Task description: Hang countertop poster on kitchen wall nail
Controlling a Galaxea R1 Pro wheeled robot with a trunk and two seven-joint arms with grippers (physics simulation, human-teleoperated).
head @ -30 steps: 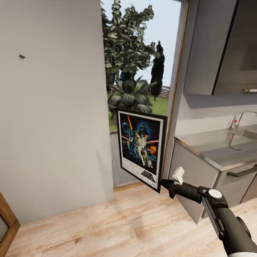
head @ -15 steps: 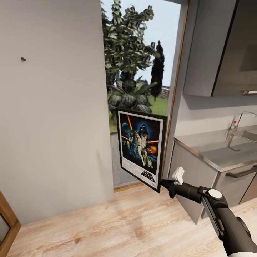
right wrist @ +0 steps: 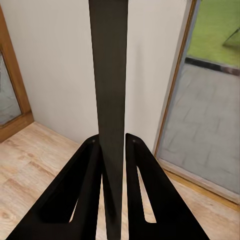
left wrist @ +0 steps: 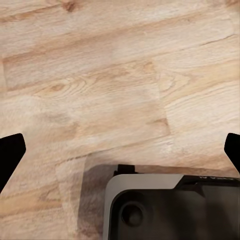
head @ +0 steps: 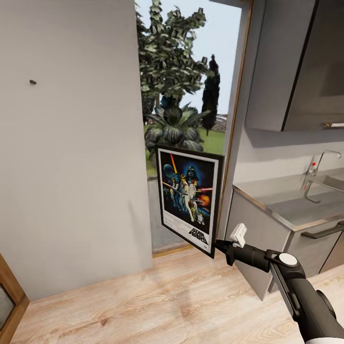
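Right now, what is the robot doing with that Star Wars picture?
The robot's right gripper is pinching the Star Wars poster by its lower corner and holding it upright in the air, in front of the glass door to the garden. The poster is off the kitchen countertop but not hung. A wall nail sticks out of the pale wall, higher up and well to the poster's left. The left gripper is open above the wooden floor.
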